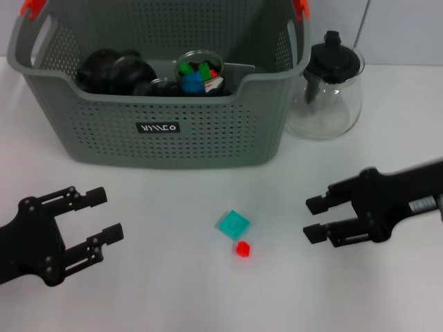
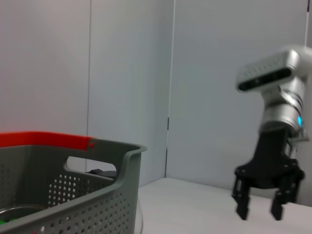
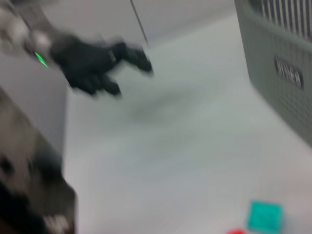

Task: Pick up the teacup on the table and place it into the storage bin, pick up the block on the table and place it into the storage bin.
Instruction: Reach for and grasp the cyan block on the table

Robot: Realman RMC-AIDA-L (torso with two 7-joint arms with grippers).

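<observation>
A: While both arms hover low over the white table (image 1: pixel 159 290), list the stock.

B: Item one, storage bin (image 1: pixel 159 131): grey perforated basket, far centre; holds dark objects and a clear cup of coloured pieces. Item two, teal block (image 1: pixel 233 224): flat on the table, in front of the bin, between the arms. Item three, small red block (image 1: pixel 242 249): just beside the teal one, nearer the robot. Item four, glass teapot (image 1: pixel 329 86): beside the bin, on the robot's right; not task stock.

A: Grippers?

B: Left gripper (image 1: pixel 104 216): jaws spread wide, nothing held, well apart from the blocks. Right gripper (image 1: pixel 313 216): jaws parted, empty, nearer the blocks.

A: Teacup?

B: None visible on the table; I judge the block step is in hand.

A: Handling note?

B: Right arm is closer. Centre over the teal block, square the fingers to its flat sides, and keep clear of the red block so it isn't nudged.
</observation>
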